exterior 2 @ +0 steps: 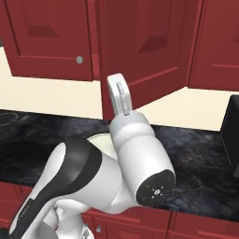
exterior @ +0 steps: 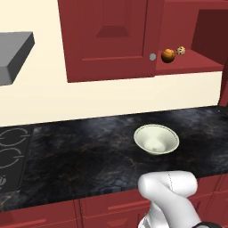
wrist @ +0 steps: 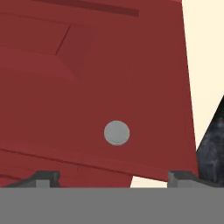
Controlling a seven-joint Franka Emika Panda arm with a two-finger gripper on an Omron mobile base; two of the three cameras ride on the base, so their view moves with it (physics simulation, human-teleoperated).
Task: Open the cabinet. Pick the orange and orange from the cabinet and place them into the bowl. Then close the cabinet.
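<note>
Cabinet (exterior: pixel 107 40): left door shut, right side open. Bowl (exterior: pixel 156 139) on the black counter (exterior: pixel 80 156) below. One orange (exterior: pixel 167 55) on the shelf, beside a speckled ball (exterior: pixel 181 50). Gripper (wrist: pixel 113 177) spread wide, nothing between the jaws, facing the door knob (wrist: pixel 117 132).

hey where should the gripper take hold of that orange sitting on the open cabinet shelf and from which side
Grip the orange across its round middle, coming straight in from the open front of the cabinet. It sits near the shelf's front edge beside the closed left door, with a speckled ball just behind to its right, so a front approach with the open gripper probably avoids both. Its far side is hidden.
</note>
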